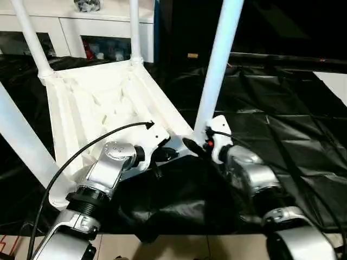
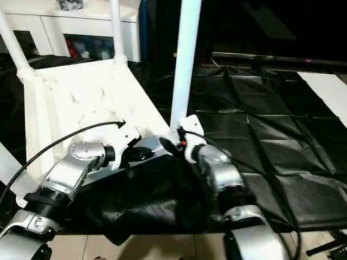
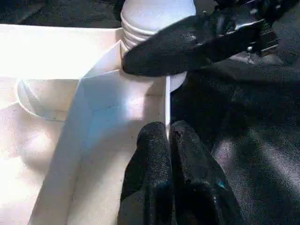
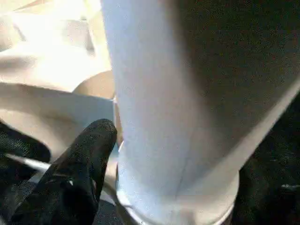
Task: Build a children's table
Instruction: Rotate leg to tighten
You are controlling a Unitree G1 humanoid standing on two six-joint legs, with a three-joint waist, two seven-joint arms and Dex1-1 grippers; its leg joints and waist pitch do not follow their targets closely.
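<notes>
- On the black sheet [image 1: 282, 135] that covers the work table, the table top [image 1: 103, 103] lies upside down with its ribbed underside facing up.
- Four white legs stand up out of its corner sockets: two far ones, far left leg [image 1: 31, 38] and far right leg [image 1: 134, 30], by the cabinet side, a near left leg [image 1: 21, 141], and a near right leg [image 1: 217, 65].
- Near right leg sits in the socket at the top's near right corner, and both arms work at that corner.
- Left gripper [image 3: 168, 140] is pinched tight on the thin upright rim [image 3: 167, 101] of the top, right next to that socket; its two black fingers [image 3: 150, 159] press together with the white edge between them.
- Right gripper [image 1: 198, 146] is at the foot of the near right leg, where the leg meets its socket.
- One black finger [image 3: 178, 44] of it lies across the threaded collar of the leg, touching it; from the right wrist view the same finger [image 4: 79, 173] sits just beside the leg's base [image 4: 178, 197].
- I cannot tell how wide this claw stands, or whether it really grips the leg, because the second finger is hidden behind the leg.
- Beyond the far edge of the sheet stands a white cabinet [image 1: 97, 24] with glass doors.
- A black cable [image 1: 87, 149] loops over the left forearm.
</notes>
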